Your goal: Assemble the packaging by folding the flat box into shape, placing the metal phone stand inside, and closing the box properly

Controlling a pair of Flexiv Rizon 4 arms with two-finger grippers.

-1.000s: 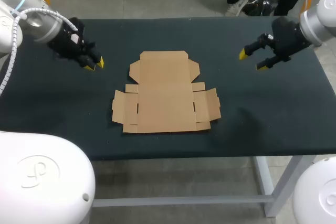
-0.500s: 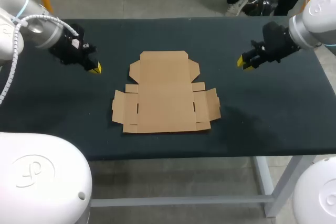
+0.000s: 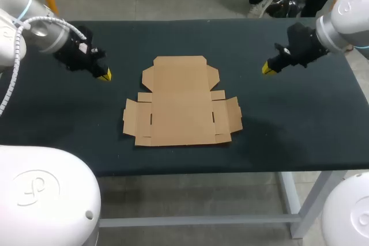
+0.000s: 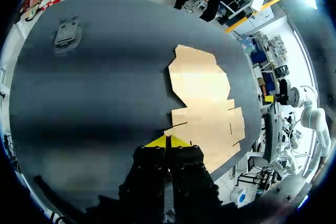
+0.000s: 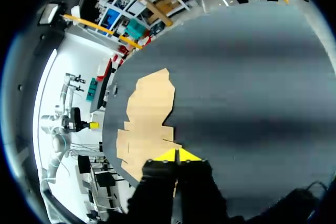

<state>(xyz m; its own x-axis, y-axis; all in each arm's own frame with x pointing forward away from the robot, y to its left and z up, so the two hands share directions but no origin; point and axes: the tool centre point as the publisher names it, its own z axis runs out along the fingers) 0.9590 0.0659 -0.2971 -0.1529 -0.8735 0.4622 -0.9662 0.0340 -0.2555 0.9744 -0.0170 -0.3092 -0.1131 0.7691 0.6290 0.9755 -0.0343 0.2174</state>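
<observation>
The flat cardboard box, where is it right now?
In the head view the flat box lies in the middle of the dark table, between the left gripper and the right gripper, touching neither.

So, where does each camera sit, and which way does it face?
Head view: above and behind the robot, looking down on the table and flat cardboard box; left arm and right arm enter from the sides.
Left wrist view: on the left wrist, facing along its shut jaws toward the box.
Right wrist view: on the right wrist, along its shut jaws, at the box's other side.
Shared: all see the box.
</observation>
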